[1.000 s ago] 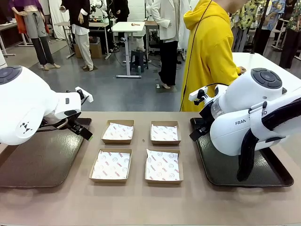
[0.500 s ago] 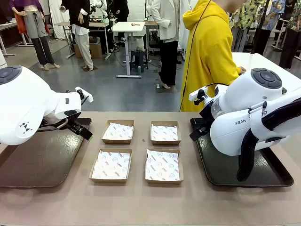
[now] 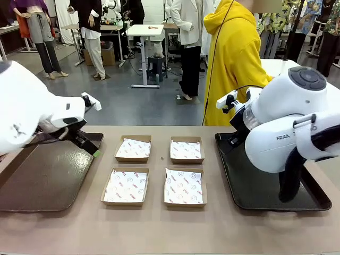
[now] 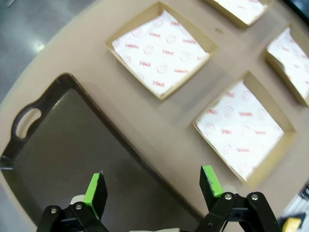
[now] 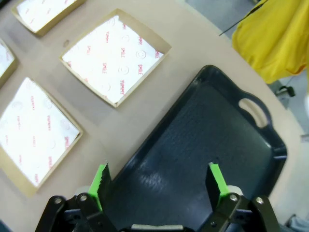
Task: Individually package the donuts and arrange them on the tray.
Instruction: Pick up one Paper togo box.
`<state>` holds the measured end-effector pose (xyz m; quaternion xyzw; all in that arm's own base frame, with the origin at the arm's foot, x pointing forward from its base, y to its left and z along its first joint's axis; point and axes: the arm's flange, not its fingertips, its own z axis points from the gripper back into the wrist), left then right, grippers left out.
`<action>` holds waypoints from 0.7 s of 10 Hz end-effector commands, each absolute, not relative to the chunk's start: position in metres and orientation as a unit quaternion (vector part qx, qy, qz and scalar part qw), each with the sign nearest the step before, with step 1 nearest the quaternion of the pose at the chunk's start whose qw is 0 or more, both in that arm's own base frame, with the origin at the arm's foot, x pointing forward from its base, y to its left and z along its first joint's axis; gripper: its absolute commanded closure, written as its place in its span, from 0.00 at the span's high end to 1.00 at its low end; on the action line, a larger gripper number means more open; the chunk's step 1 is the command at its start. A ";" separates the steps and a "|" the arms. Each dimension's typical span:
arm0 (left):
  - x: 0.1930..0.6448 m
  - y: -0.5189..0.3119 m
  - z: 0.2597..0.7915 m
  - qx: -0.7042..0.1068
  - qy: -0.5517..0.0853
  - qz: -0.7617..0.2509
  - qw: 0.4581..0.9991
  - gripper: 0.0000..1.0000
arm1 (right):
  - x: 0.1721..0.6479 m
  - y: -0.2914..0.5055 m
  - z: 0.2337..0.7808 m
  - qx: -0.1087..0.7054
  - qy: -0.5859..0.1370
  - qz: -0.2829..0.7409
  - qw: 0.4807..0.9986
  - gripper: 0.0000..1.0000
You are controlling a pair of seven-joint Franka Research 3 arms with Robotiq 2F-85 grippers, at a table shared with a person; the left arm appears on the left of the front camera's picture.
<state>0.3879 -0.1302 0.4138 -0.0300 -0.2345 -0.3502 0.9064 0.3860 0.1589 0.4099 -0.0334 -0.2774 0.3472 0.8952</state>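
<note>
My left claw (image 4: 152,183) hangs with its green-padded fingers spread wide and nothing between them. One finger is over the dark left tray (image 3: 48,180) and the other over the bare counter (image 3: 159,228) just beside that tray's inner rim. In the front view it sits above the tray's far inner corner. My right claw (image 5: 158,180) is spread just as wide and holds nothing. It hovers over the black right tray (image 5: 207,125), with one finger near the tray's inner edge. Between the two trays four shallow cardboard boxes sit on the counter in two rows of two, each lined with white printed paper. They are the far-left box (image 3: 133,149), the far-right box (image 3: 187,150), the near-left box (image 3: 125,186) and the near-right box (image 3: 184,187). The boxes lie close together without touching. A person in a yellow hoodie (image 3: 234,58) stands at the far side of the counter, behind the right tray. I cannot tell where the donuts are.
</note>
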 end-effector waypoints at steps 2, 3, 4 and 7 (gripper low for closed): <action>0.257 -0.043 0.411 -0.057 -0.177 -0.375 0.908 1.00 | 0.239 0.100 0.393 -0.072 -0.218 0.339 0.912 1.00; 0.245 -0.035 0.412 -0.072 -0.167 -0.382 0.906 1.00 | 0.221 0.092 0.391 -0.066 -0.199 0.337 0.918 1.00; 0.231 -0.031 0.408 -0.081 -0.165 -0.377 0.908 1.00 | 0.205 0.087 0.386 -0.057 -0.184 0.335 0.922 1.00; 0.334 -0.054 0.478 -0.077 -0.159 -0.375 0.910 1.00 | 0.338 0.140 0.459 -0.071 -0.190 0.342 0.918 1.00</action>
